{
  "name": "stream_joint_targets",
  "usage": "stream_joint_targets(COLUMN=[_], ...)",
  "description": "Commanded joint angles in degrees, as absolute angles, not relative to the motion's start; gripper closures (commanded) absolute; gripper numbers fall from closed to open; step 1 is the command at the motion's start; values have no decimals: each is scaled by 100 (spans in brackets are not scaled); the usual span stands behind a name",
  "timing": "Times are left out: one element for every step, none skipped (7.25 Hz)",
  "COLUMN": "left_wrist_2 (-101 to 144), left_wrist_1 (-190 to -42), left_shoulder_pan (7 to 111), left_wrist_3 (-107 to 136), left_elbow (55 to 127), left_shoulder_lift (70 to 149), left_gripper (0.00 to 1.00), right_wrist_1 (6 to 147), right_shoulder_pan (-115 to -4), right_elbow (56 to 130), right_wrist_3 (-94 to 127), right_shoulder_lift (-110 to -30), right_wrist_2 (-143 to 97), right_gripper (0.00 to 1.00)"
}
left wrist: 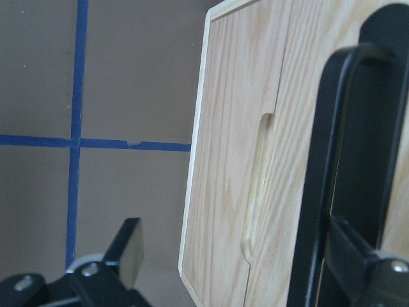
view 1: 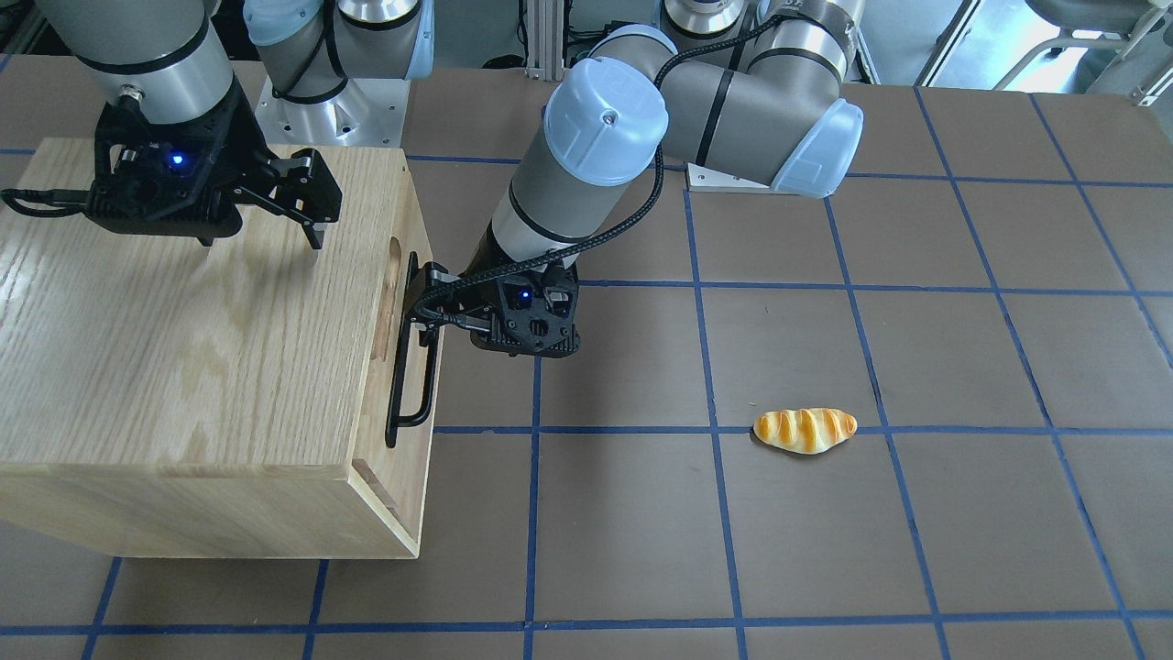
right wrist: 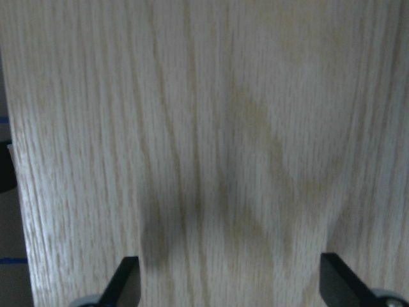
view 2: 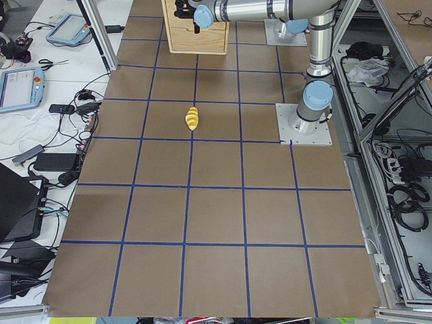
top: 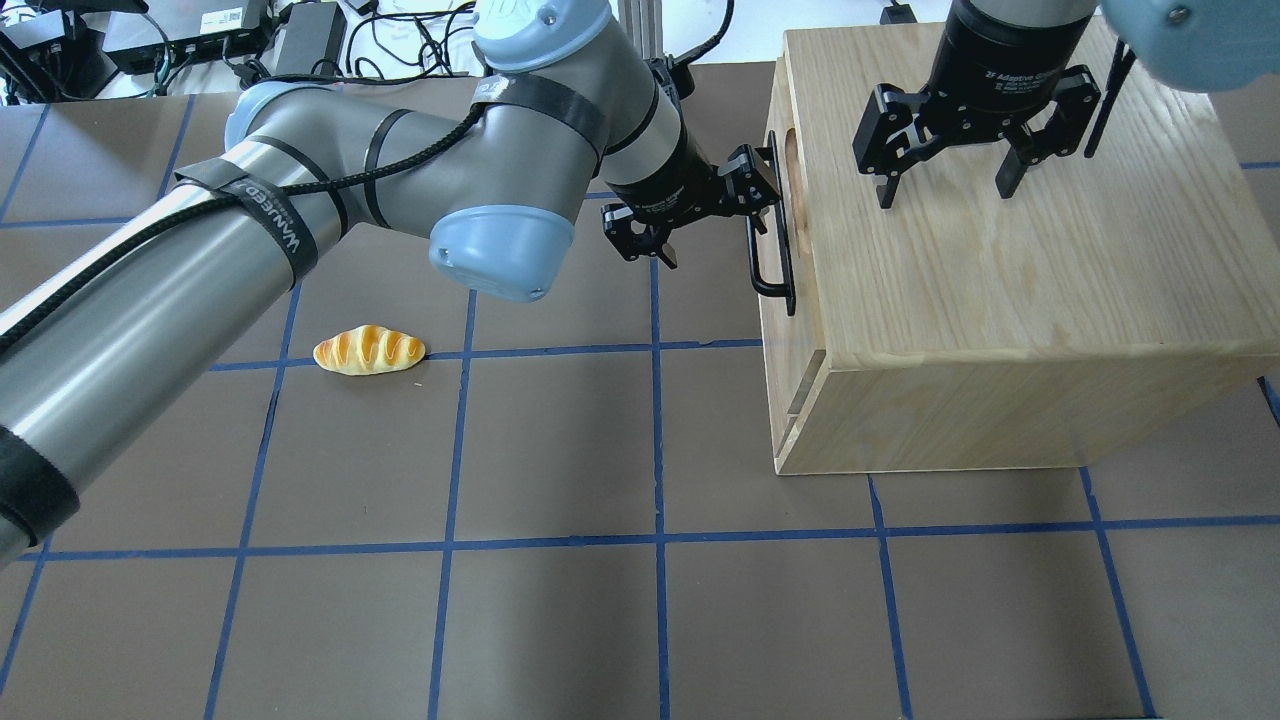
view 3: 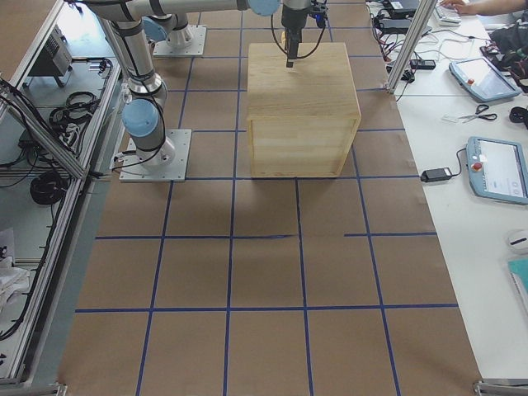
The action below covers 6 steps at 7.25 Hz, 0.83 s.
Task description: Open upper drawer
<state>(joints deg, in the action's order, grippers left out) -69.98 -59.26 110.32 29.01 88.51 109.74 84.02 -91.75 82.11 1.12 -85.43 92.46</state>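
Note:
The oak cabinet (top: 1000,280) stands on the table's right half. Its upper drawer (top: 805,310) sits shut and flush, with a black bar handle (top: 775,240) and a notch (top: 793,165) above it. My left gripper (top: 700,218) is open at the handle. In the left wrist view the bar (left wrist: 323,179) stands just inside one finger (left wrist: 364,262), and the other finger (left wrist: 128,249) is well clear of the front panel (left wrist: 319,32). My right gripper (top: 948,185) is open and empty, with its fingertips just over the cabinet's top.
A bread roll (top: 368,350) lies on the brown mat to the left of the cabinet, but to its right in the front view (view 1: 805,429). The left arm's forearm (top: 200,270) reaches across the table's left half. The mat carries blue tape grid lines.

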Motion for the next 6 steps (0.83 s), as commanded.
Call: stream_joint_targets(left_wrist_2=[-7014, -7014, -7014, -7022, -7022, -7040], left_wrist_1=[-5985, -6011, -6012, -6012, -6012, -6012], left_shoulder_pan=[11022, 10995, 10978, 10917, 10855, 10802], left_wrist_3=[2674, 2602, 2602, 2593, 2584, 2584], left_elbow=[8868, 8877, 8877, 8886, 8955, 9060], left_shoulder_lift=[10986, 10952, 10951, 10934, 10942, 10934], left_gripper=[0, 0, 0, 0, 0, 0], right_wrist_1=[8402, 8402, 8402, 8402, 8402, 8402], right_shoulder_pan=[-9167, -9176, -9176, -9176, -9176, -9176], right_elbow=[8209, 8209, 8218, 8209, 8209, 8209], right_wrist_3=[114, 106, 105, 105, 114, 114], right_shoulder_lift=[-8543, -8543, -8543, -8543, -8543, -8543], right_wrist_2=[9246, 9246, 9246, 9246, 9246, 9246], right_gripper=[0, 0, 0, 0, 0, 0])
